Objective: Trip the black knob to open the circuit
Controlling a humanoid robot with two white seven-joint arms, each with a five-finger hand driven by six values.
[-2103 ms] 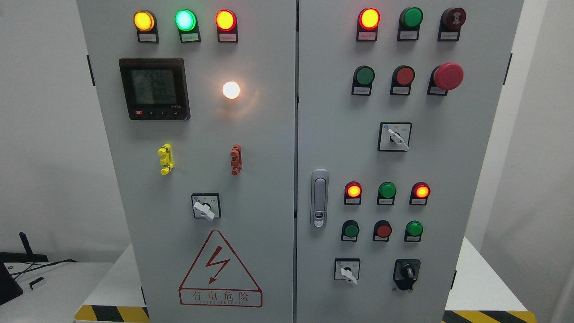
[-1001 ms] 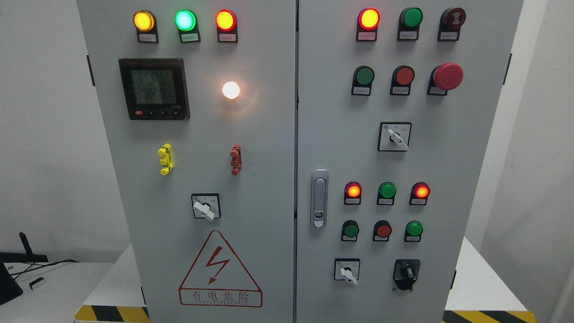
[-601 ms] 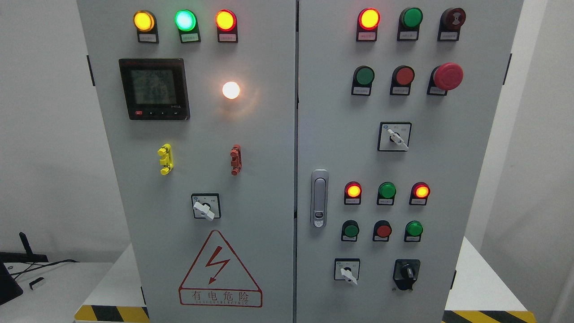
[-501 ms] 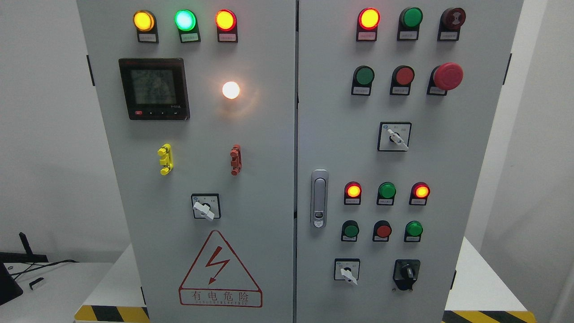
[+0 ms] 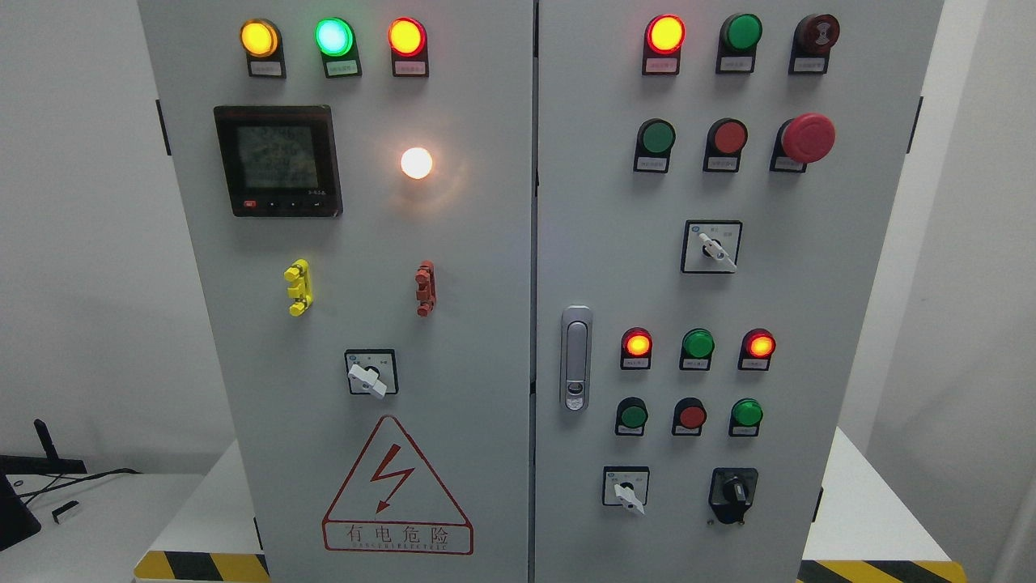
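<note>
Neither robot hand shows in the head view, so whether the fingers are released, clenched or grasping anything cannot be told. The pale grey steel two-door control cabinet [image 5: 486, 243] fills the picture, and the target sits low on its right-hand door: the small black rotary knob on its black square base [image 5: 734, 491], down at about five o'clock from the picture's centre. Its short lever points roughly to eleven o'clock.

Nothing touches the black knob, so the judgement is that the reach has not yet finished. To do it well, the right arm looks the natural choice, coming up from the lower right. The white-handled selector switch on a square plate [image 5: 626, 490] sits at the knob's nine o'clock, near it, and three round push buttons stand just above: the green button [image 5: 746, 413] lies at its twelve o'clock, and the red button [image 5: 691, 416] at eleven. A wide hand could brush any of them, so a narrow pinch of two fingertips across the lever seems wise, then a clean twist. The big red mushroom emergency stop button [image 5: 805, 136] is well apart, high up at one o'clock, and poses little risk.
</note>
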